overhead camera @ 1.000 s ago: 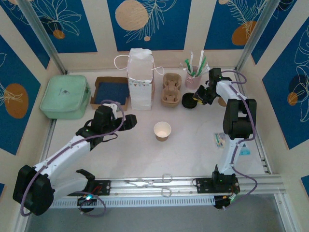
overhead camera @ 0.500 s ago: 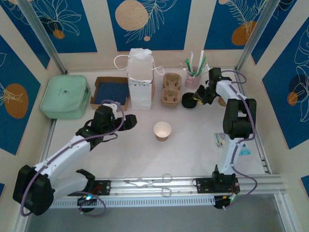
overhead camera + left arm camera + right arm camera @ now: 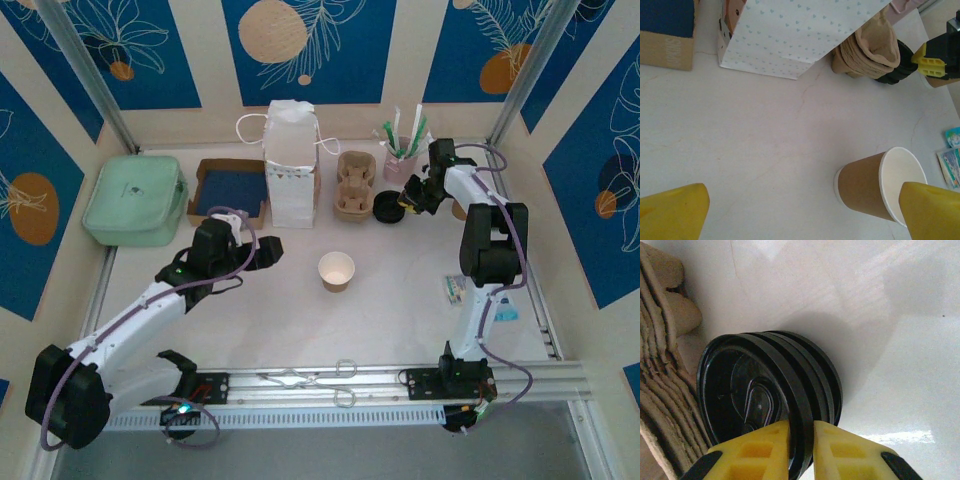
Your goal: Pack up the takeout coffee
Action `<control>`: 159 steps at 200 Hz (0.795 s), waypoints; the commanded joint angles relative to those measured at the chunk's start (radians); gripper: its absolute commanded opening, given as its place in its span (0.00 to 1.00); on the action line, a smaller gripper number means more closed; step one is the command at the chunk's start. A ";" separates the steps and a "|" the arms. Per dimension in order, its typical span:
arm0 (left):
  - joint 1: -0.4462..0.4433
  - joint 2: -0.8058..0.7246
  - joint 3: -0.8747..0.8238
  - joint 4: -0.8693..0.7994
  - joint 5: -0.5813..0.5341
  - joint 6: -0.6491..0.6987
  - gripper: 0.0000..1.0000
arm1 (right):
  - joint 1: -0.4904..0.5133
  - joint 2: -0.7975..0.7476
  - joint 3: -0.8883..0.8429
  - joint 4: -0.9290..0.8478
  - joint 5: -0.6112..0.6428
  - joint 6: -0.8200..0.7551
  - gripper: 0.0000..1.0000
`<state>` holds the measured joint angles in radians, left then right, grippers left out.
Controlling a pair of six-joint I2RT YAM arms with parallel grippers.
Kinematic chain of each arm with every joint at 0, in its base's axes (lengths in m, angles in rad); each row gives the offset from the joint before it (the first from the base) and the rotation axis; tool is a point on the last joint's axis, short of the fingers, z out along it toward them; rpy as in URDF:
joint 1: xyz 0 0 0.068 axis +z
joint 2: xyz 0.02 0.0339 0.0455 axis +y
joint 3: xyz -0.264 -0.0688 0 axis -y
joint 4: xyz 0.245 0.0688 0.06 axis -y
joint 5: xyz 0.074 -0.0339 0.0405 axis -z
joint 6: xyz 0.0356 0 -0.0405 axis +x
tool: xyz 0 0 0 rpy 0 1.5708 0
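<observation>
The takeout coffee cup, kraft-brown with a white rim, stands open-topped mid-table. In the left wrist view this cup sits just inside the right finger of my left gripper, whose jaws are wide open and hold nothing. In the top view the left gripper is to the cup's left. A short stack of black lids lies beside the pulp carrier. My right gripper is shut on the rim of the top lid. From above, the right gripper meets the lids at the back right.
A white paper bag stands at the back, the cup carrier to its right. A pink cup of straws, a shallow cardboard box and a green pouch line the back. Sachets lie at right, scissors near the front rail.
My right gripper's jaws have closed onto the top lid's rim, and the lid stack has shifted slightly left. The left arm and the cup have not moved.
</observation>
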<state>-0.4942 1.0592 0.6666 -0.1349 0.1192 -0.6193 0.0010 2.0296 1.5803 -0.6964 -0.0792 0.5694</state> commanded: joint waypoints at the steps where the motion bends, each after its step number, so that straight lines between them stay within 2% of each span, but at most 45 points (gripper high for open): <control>1: -0.011 -0.019 0.019 0.003 -0.004 0.020 0.97 | 0.008 -0.003 0.020 -0.020 -0.022 0.006 0.17; 70: -0.011 -0.023 0.022 0.002 -0.002 0.018 0.97 | 0.008 -0.053 -0.003 -0.012 -0.037 0.014 0.12; 159: -0.012 -0.032 0.038 -0.002 0.010 0.020 0.97 | 0.010 -0.148 -0.011 -0.040 -0.008 0.006 0.12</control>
<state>-0.4942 1.0546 0.6666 -0.1349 0.1200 -0.6197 0.0010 1.9388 1.5799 -0.7006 -0.0853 0.5762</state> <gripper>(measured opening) 0.971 0.123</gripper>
